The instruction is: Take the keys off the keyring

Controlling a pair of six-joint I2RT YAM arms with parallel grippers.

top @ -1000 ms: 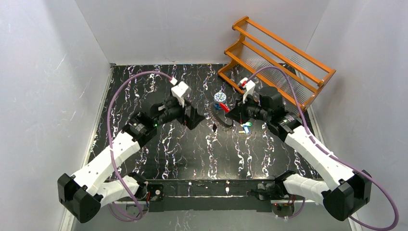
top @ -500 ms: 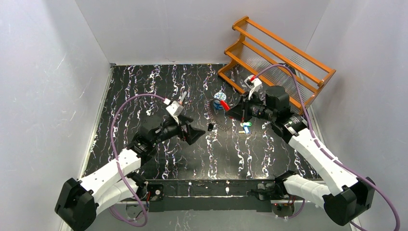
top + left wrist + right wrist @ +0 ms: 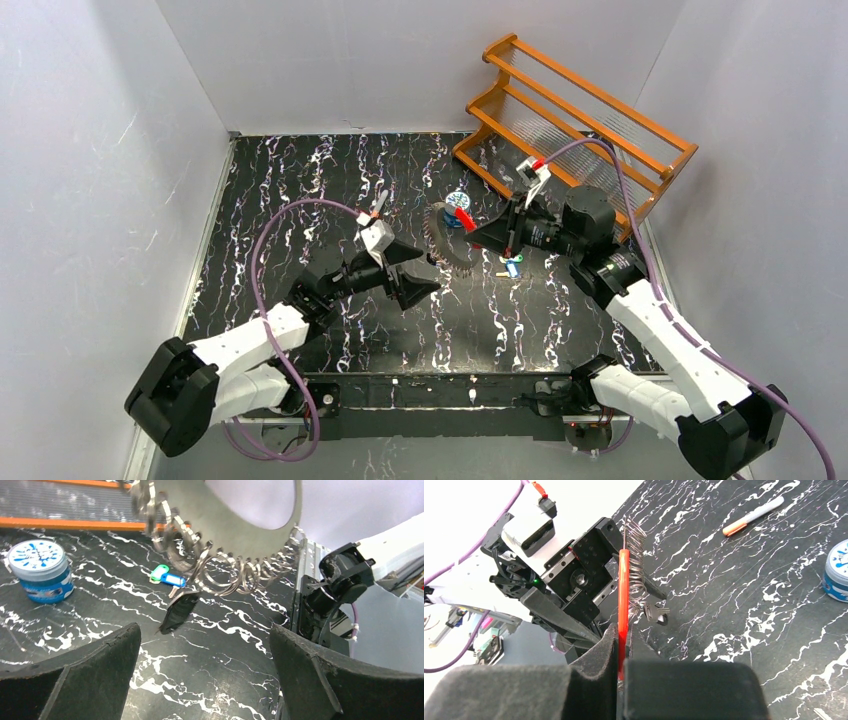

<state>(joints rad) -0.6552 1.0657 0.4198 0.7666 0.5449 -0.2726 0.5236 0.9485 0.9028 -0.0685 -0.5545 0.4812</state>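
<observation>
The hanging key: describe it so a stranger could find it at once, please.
In front of the orange rack, the right pincer holds up the keyring by its red section. The dark key dangles from its wire coils, unlike the green-and-blue key lying flat on the table.

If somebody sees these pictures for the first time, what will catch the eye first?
First the keyring, held up above the black marbled table by the right tool, which is shut on its red section, with one dark key dangling beneath. Next the left tool, wide open, just before that key. The orange rack stands at the far right corner.
</observation>
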